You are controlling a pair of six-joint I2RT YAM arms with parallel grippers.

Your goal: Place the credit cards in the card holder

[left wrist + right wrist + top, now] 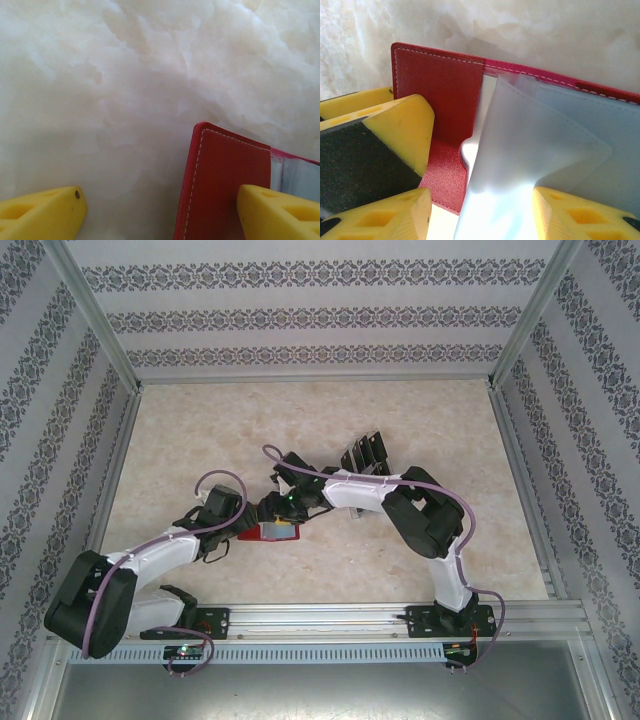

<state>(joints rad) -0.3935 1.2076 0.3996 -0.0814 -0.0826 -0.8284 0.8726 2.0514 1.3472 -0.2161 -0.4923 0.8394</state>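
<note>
Your left gripper point(161, 200) has its jaws spread and grasps nothing. One finger point(280, 212) presses on the red cover of the card holder point(270, 532), likely pinning it so it cannot slide; it lies toward the table's point(200, 430) near edge, a little left of middle. Your right gripper point(482, 197), jaws apart and unclamped, straddles the translucent sleeve point(535, 135), apparently to open a pocket. Both arms reach inward, wrists tipped down. The credit cards point(365, 452) stand in the black rack near the table's middle.
</note>
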